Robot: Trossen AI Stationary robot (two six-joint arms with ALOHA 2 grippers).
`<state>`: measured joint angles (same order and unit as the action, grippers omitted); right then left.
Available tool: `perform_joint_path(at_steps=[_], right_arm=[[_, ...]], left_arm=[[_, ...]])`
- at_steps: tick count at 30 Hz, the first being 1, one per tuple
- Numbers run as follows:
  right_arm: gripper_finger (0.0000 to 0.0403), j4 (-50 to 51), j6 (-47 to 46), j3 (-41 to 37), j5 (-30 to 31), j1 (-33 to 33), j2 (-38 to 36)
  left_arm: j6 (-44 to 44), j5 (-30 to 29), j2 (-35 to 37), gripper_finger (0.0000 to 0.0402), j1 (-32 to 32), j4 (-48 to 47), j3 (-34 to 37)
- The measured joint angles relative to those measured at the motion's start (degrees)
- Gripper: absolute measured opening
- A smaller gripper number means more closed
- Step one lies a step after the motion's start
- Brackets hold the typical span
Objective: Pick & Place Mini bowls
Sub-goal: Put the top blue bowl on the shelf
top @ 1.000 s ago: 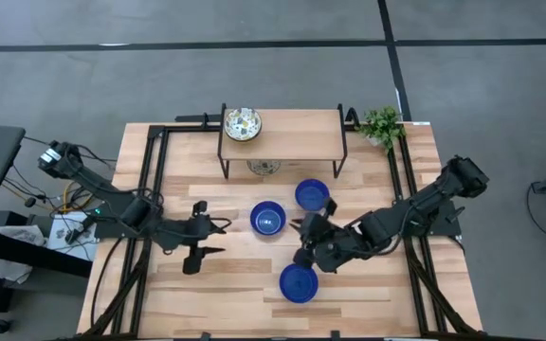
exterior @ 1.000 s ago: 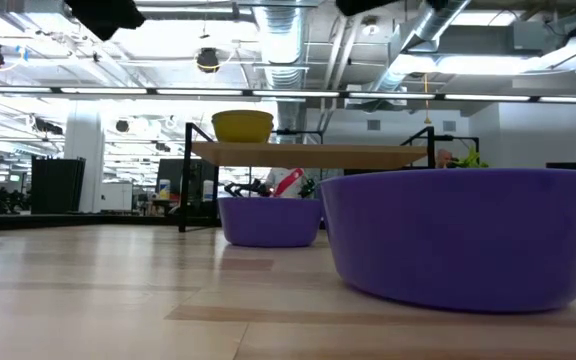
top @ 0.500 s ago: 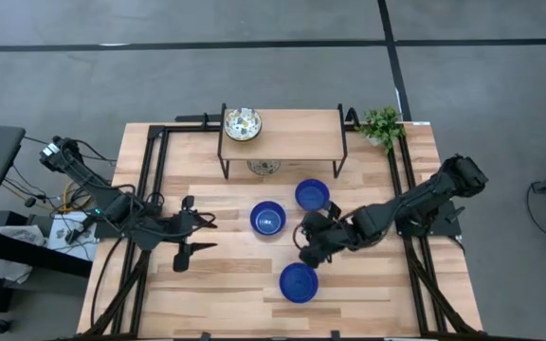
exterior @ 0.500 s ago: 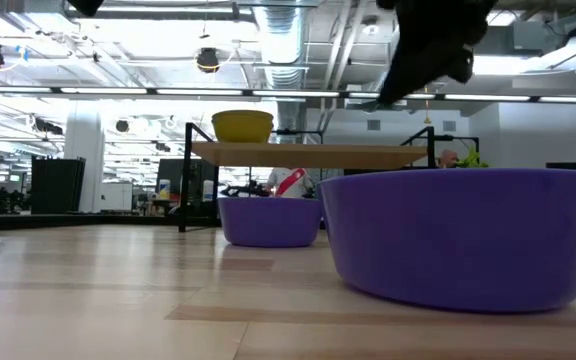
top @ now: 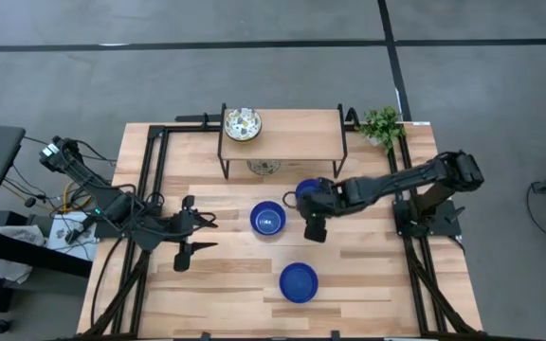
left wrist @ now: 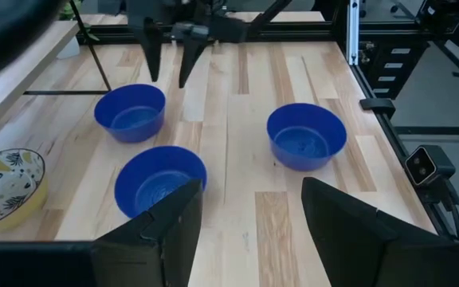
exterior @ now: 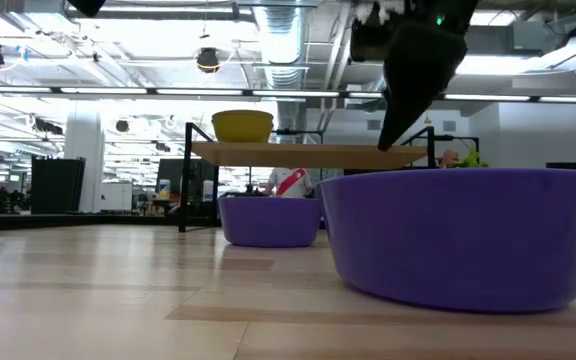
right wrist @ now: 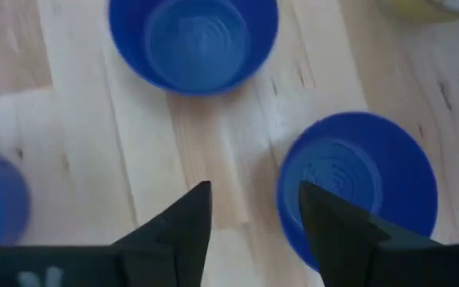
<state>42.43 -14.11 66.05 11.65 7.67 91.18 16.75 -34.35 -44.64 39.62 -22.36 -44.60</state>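
Note:
Three blue mini bowls stand on their bases on the wooden table: a near one (top: 299,282), a middle one (top: 267,220) and a far one (top: 309,192), partly hidden under my right arm. A patterned bowl (top: 243,124) stands on the small shelf (top: 297,133), and another (top: 263,168) sits beneath it. My right gripper (top: 314,230) hangs open, pointing down at bare wood between the middle bowl (right wrist: 194,40) and the far bowl (right wrist: 357,183). It touches nothing. My left gripper (top: 193,239) waits open at the table's left, raised.
A green potted plant (top: 382,125) stands at the far right corner. Black frame rails (top: 155,180) run along the table's left and right sides. Bare wood lies between the bowls and along the near edge. The low view shows the near bowl (exterior: 458,235) large in front.
My right gripper has left its place beside the near blue bowl. It has moved toward the far edge and sunk between the middle and far bowls, tipping to point more steeply down. My left gripper has drawn back a little toward the table's left edge. The bowls have stayed put.

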Motion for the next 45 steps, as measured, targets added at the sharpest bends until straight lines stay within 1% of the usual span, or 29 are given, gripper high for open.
perform_joint_path(at_steps=[2, 5, 10, 17, 21, 30, 34, 36, 39, 40, 45], right_arm=[[0.0183, 0.3, 0.6, -0.9, -1.1, -1.5, 0.0], [0.0177, 0.0, 1.1, -1.6, -1.2, -3.0, 0.0], [0.0164, -1.7, 6.1, -1.8, -2.7, -2.8, 0.2], [0.0164, -1.7, 7.1, -1.7, -2.7, -2.3, 6.2], [0.0154, -1.8, 5.2, -0.8, -2.4, -2.3, 9.2], [0.0110, -1.8, 5.6, -0.7, -2.3, -2.6, 13.1], [0.0088, -2.0, 5.5, -0.7, -2.2, -2.4, 13.2], [0.0066, -1.8, 5.2, -0.7, -2.2, -2.0, 12.8], [0.0016, -0.8, 5.1, -0.1, -2.6, -1.5, 12.5], [0.0009, 0.2, 5.1, 0.1, -2.6, -1.2, 12.4], [0.0003, 3.1, 4.7, 2.7, -2.6, -0.3, 12.0]], left_arm=[[0.0, 0.0, 0.0, 0.0214, 0.0, 0.0, 0.0], [0.0, 0.0, 0.0, 0.0214, 0.0, 0.1, 0.0], [0.2, -0.1, 0.0, 0.0214, 0.0, 0.1, 0.0], [0.3, -0.2, 0.0, 0.0214, 0.0, 0.2, 0.0], [1.0, -0.2, 0.0, 0.0214, 0.0, 0.3, 0.0], [1.6, -0.2, 0.0, 0.0214, 0.0, 0.3, 0.0], [1.8, -0.2, 0.0, 0.0214, 0.0, 0.4, 0.0], [1.8, -0.2, -0.1, 0.0214, 0.0, 0.3, 0.0], [1.8, -0.2, -0.1, 0.0214, 0.0, 0.4, 0.0], [1.8, -0.2, -0.1, 0.0214, 0.0, 0.3, 0.0], [1.8, -0.2, -0.2, 0.0214, 0.0, 0.4, 0.0]])
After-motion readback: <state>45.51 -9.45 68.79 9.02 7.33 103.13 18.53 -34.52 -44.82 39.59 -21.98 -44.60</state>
